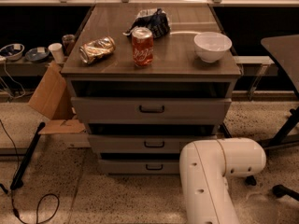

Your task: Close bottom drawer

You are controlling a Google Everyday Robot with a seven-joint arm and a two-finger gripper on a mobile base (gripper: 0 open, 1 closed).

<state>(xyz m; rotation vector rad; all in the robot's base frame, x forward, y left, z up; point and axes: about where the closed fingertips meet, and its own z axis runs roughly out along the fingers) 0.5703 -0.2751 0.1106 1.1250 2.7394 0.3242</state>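
The bottom drawer [135, 166] is the lowest of three grey fronts under the counter [182, 62]. Its small dark bar handle [154, 167] sits at the middle of the front. A dark strip shows above the front, as it does above the middle drawer [140, 144] and the top drawer [112, 110]; how far the bottom one stands out cannot be told from this angle. Its right end is covered by the robot's white arm [219, 171], which rises from the lower edge of the view and bends at a rounded elbow far below the counter's front right corner.

The hand does not show; it lies behind or beyond the arm, so whether it is apart or together cannot be told.

On the counter:
- A red soda can [141, 46] stands upright near the middle of the front edge.
- A crumpled golden can [97, 49] lies on its side toward the front left corner, apart from the red can.
- A dark blue snack bag [152, 22] lies behind the red can, toward the back edge.
- A white bowl [212, 45] sits upright near the right edge.

A cardboard box [51, 97] leans on the floor by the counter's left side. A black cable [28, 209] trails over the speckled floor below it.
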